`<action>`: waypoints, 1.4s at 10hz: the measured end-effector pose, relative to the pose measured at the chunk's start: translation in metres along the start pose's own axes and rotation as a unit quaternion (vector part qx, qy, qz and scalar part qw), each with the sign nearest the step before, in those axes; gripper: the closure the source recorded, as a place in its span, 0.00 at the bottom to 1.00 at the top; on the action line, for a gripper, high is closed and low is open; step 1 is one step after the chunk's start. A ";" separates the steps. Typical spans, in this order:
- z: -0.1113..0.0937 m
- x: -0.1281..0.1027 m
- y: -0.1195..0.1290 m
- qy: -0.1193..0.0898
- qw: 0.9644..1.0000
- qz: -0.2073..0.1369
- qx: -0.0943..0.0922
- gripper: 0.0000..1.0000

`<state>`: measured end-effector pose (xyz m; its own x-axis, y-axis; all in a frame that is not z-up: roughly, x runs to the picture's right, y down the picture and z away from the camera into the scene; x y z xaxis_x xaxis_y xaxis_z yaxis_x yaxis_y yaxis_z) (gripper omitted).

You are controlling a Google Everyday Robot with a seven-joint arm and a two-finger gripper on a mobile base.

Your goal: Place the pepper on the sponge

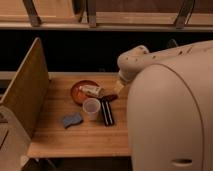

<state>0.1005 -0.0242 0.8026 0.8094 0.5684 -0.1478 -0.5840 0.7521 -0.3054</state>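
Observation:
The blue-grey sponge (72, 120) lies flat on the wooden table (80, 142), to the front left of a pale cup (91, 107). The small dark red pepper (109, 98) rests on the table by the right rim of the orange-brown plate (76, 94), just behind the cup. My gripper (119, 87) hangs at the end of the white arm, high over the table just right of the pepper and mostly hidden by the arm's body. The pepper and sponge are about a cup's width apart.
A pale tube-like item (91, 90) lies on the plate. A long black bar (107, 112) lies right of the cup. A tall wooden panel (27, 90) walls the table's left side. My bulky white arm (170, 110) blocks the right side.

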 end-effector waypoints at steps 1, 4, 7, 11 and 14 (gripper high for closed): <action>0.001 -0.006 0.013 -0.012 0.999 -0.034 -0.026 0.20; -0.003 -0.026 0.050 -0.063 0.985 -0.133 -0.094 0.20; -0.001 -0.034 0.044 -0.085 0.975 -0.179 -0.103 0.20; 0.042 -0.043 0.007 -0.053 0.959 -0.252 -0.120 0.20; 0.069 -0.047 0.006 -0.028 0.948 -0.278 -0.154 0.20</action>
<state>0.0551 -0.0233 0.8732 0.9768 0.1363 0.1650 -0.0148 0.8121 -0.5833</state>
